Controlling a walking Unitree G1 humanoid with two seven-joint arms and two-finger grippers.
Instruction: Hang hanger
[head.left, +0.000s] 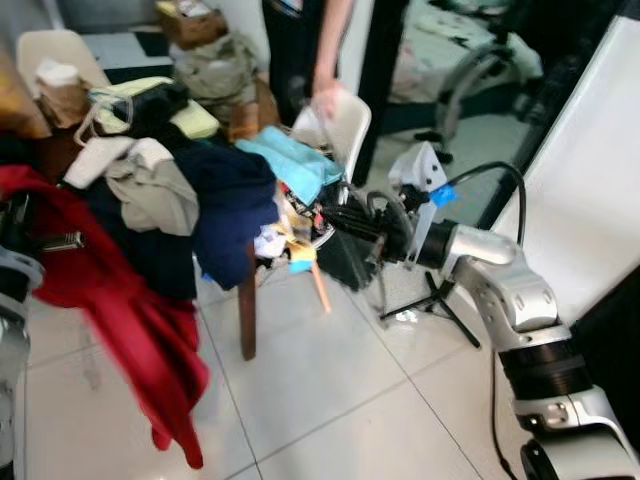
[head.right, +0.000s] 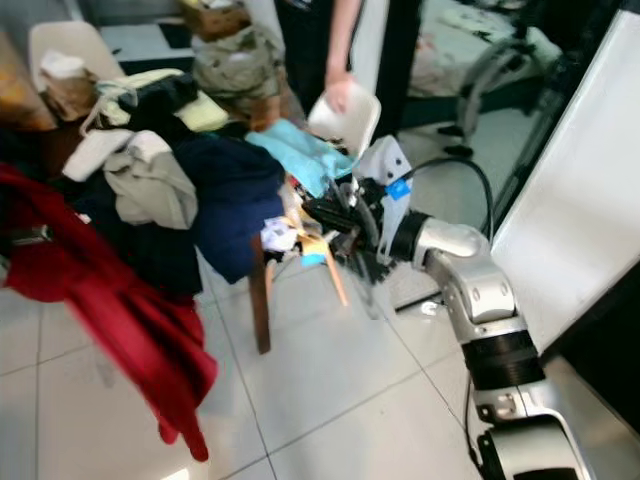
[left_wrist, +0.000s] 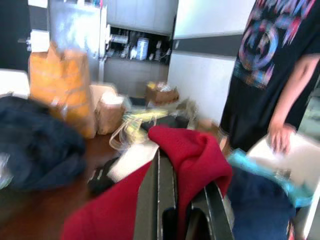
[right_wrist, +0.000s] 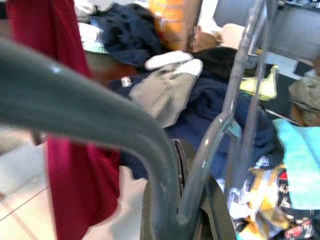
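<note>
The right gripper (head.left: 335, 217), jaws clamped on a grey hanger (right_wrist: 150, 150), and the left gripper (left_wrist: 172, 220), pinching a red garment (head.left: 120, 310), must next marry them.

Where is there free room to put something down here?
The floor tiles between the red garment and the right arm are bare. The table is crowded with piled clothes; the chair has a person's hand on it.
</note>
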